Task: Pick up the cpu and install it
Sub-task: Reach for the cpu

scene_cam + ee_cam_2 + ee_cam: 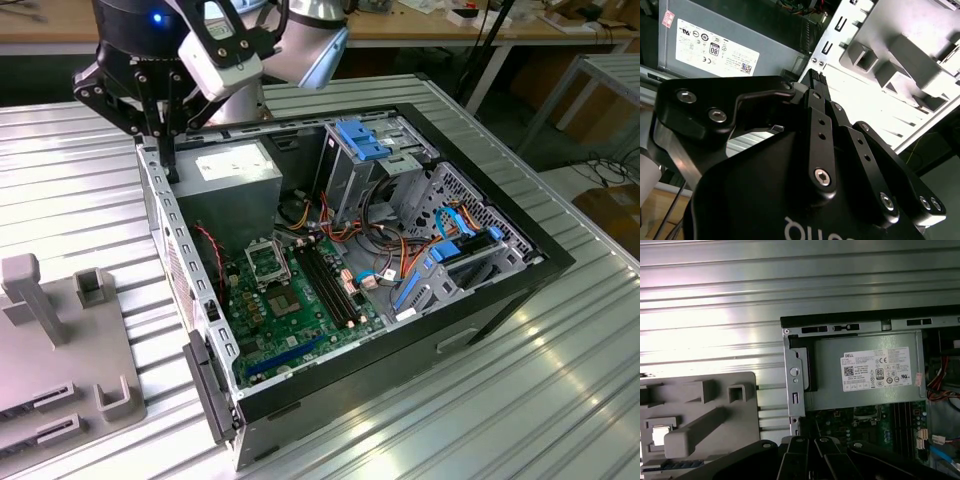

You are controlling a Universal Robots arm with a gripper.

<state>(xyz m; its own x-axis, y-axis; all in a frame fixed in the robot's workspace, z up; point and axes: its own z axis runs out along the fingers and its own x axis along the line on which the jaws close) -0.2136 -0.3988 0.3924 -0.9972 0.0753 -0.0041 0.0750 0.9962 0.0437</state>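
Pale silver-grey metal is seen on the top of the cpu [660,435], which is laid flat in a square recess of the grey plastic holder [747,425]. The holder is placed on the ribbed metal table [790,280], outside the open computer case [178,240], so the cpu is well apart from the silver-framed socket [265,262] on the green motherboard [300,310]. The gripper [815,82] is held above the corner of the case, beside the grey power supply [235,175]. In the second wrist view its two fingers are seen pressed together with nothing between them, and the cpu is not touched by it. The picking up is therefore judged as not yet begun. Whether the socket is empty cannot be told with certainty. The cpu is judged to be very light and completely stiff, but fragile. Its underside, hidden here, is expected to carry fine contacts that can be damaged easily by a scrape or a drop. The metal top is probably smooth and a little slippery. The chip is best taken by two opposite edges, with the fingers placed at the middle of these edges so that it is kept level, and only a gentle force is needed. The walls of the recess seem close around the chip, so little room is expected for the fingertips.
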